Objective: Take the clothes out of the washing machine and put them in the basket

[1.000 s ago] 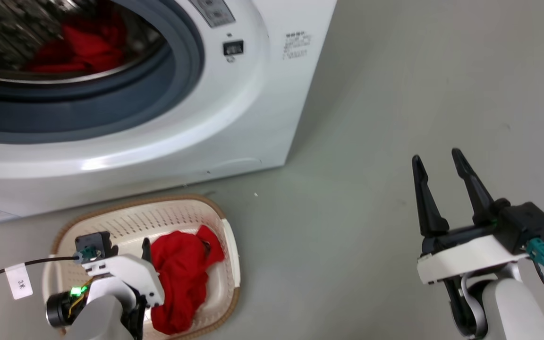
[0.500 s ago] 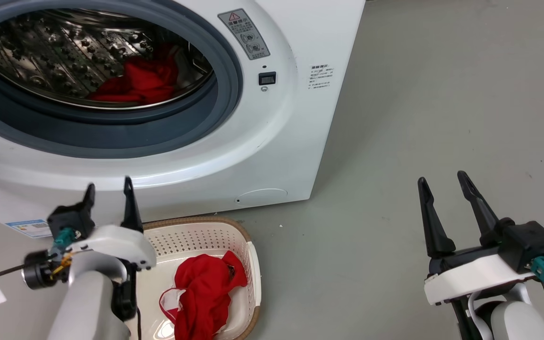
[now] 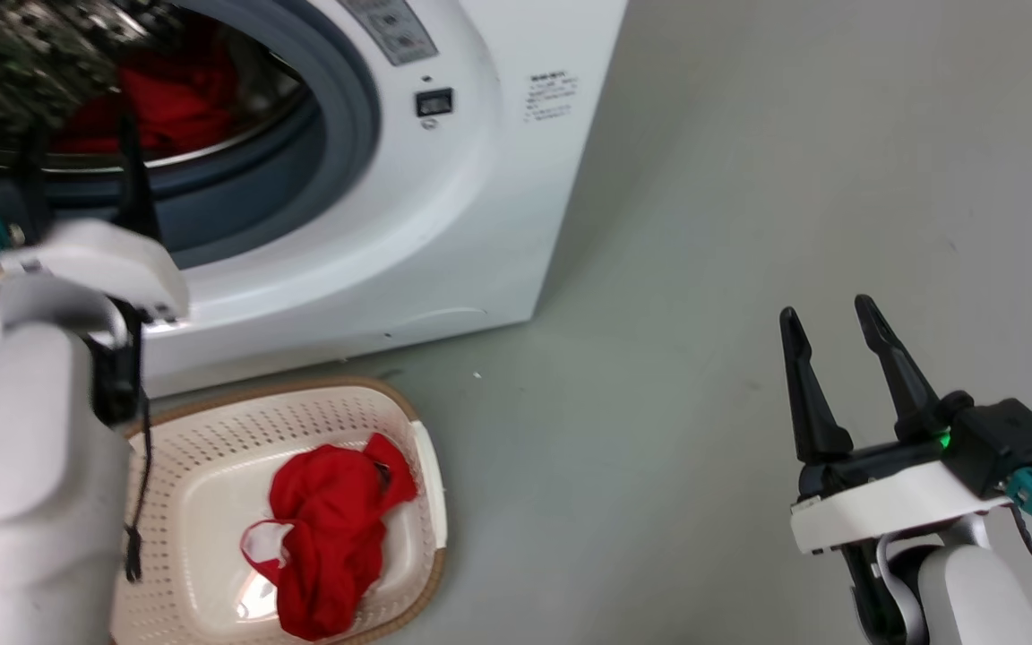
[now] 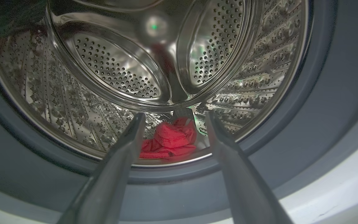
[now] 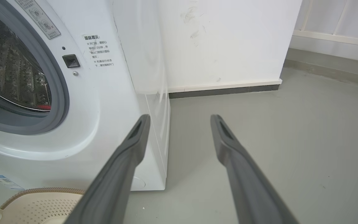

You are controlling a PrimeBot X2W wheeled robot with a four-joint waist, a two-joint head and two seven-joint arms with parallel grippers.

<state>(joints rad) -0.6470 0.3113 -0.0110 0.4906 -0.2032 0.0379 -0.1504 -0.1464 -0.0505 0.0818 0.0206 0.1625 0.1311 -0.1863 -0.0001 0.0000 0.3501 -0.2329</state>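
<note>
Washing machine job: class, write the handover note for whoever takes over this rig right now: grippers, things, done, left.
Left gripper: open, empty, at the porthole of the washing machine, aimed at the red garment in the drum, which lies at the bottom.
Right gripper: open, empty, above the floor right of the machine.
Done: the red garment in the basket; the basket stands on the floor before the machine.
Left: fetch the drum's garment and drop it in the basket.

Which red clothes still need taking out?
Find the big white washing machine and look inside its shiny steel drum. The crumpled red clothes lie at the drum's bottom; the other red piece sits outside, in the cream basket.
</note>
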